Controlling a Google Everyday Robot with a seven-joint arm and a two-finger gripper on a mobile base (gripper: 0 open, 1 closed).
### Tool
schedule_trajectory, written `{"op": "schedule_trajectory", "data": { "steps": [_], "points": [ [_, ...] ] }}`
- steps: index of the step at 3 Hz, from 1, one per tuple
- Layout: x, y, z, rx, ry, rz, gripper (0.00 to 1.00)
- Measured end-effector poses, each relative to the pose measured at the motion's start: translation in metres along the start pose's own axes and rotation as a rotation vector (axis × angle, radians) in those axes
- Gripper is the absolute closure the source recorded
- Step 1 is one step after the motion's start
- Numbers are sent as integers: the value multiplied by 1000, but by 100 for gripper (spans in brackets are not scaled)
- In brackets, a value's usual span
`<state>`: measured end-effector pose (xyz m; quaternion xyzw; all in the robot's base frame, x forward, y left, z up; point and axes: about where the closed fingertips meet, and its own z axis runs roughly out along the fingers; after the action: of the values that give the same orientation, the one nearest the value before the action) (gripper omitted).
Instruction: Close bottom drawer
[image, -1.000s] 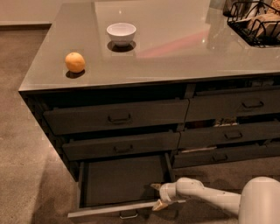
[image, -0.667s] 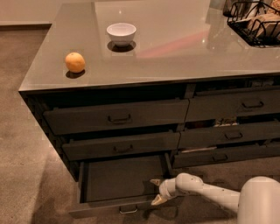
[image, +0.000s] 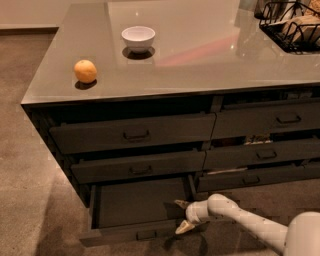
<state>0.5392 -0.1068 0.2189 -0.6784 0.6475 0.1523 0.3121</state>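
Bottom drawer (image: 131, 204) sits pulled out at the foot of the left stack, tray dark inside, gripper (image: 182, 216) at its right front corner with jaws spread apart, contact hard to make out, arm cut off lower right, basket (image: 292, 26) clipped at the worktop (image: 210, 67) edge.

bottom drawer (image: 135, 204) open | gripper (image: 182, 215) at its right front corner
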Motion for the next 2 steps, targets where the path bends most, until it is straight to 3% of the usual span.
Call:
{"op": "schedule_trajectory", "data": {
  "steps": [1, 2],
  "points": [
    [-2, 29, -26, -39, -98, 25, 13],
    [5, 73, -39, -112, -206, 70, 31]
  ]
}}
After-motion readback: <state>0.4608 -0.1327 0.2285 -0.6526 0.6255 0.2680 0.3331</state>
